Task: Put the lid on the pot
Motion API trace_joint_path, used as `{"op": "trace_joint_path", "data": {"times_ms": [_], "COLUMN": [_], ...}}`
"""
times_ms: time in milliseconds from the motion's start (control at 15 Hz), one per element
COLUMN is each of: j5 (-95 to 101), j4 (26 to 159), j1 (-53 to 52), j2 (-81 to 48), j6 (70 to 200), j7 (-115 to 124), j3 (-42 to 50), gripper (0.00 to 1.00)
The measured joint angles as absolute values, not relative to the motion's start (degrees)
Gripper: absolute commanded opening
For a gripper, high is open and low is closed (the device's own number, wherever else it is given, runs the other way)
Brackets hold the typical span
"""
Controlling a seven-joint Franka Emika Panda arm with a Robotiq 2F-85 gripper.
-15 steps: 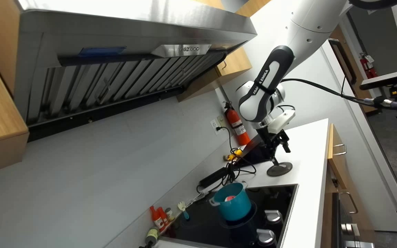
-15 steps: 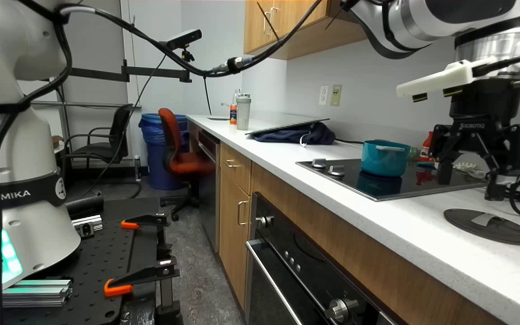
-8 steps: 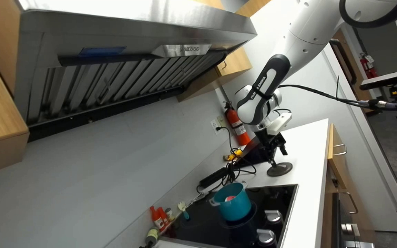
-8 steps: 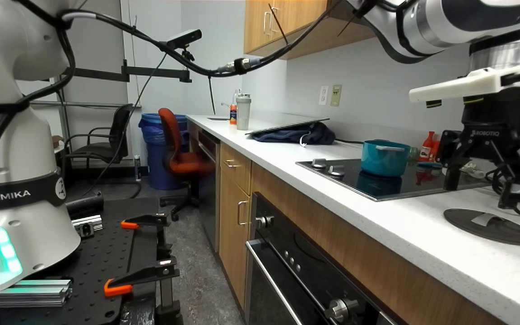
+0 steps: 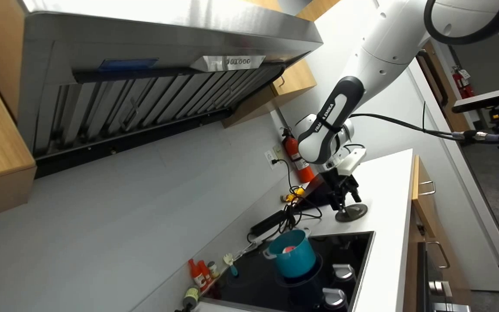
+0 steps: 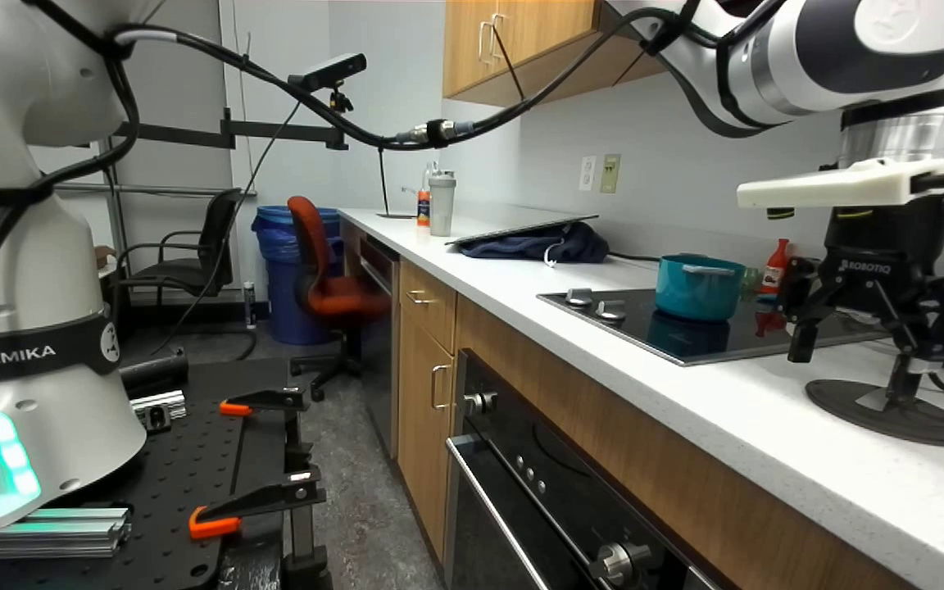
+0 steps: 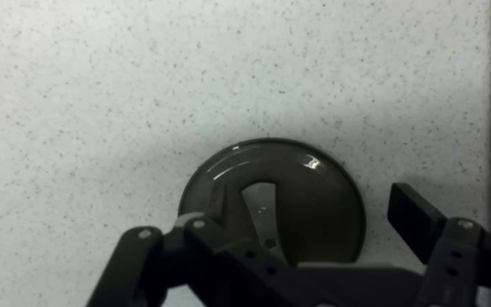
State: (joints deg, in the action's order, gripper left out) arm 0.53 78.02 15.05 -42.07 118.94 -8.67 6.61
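I'm guessing pickup's pending — end effector (image 6: 850, 368) is hanging, jaws apart, off-center over the lid (image 7: 309, 204) lying on the counter (image 6: 767, 410). Pot (image 6: 697, 290) is sitting on the stove (image 6: 751, 336) — next it's probably needing centering, then clamping.

The lid (image 6: 867, 416) lies flat on the counter (image 6: 755, 389) in an exterior view, back from the front edge. Over it the gripper (image 6: 850, 373) points down, fingers spread, one fingertip overlapping the lid; contact is unclear. The pot (image 6: 696, 288) stands upright on the cooktop (image 6: 738, 342), between front and back edges, well apart from the lid. A red bottle (image 6: 774, 266) stands toward the back edge. Farther along that edge lies a navy cloth (image 6: 574, 242); a cup (image 6: 442, 205) stands nearer the far end.
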Motion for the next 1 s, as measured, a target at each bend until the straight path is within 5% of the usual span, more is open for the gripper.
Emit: {"op": "trace_joint_path", "data": {"times_ms": [333,1000], "j5": [0.5,0.5], "j4": [74.9,71.5], "j1": [15.3,15.7], "j2": [-43.7,-46.1], "j6": [118.9,117.8], "j7": [-9.7,-12.5], "j3": [6.3,6.0], "gripper": [0.95,0.16]}}
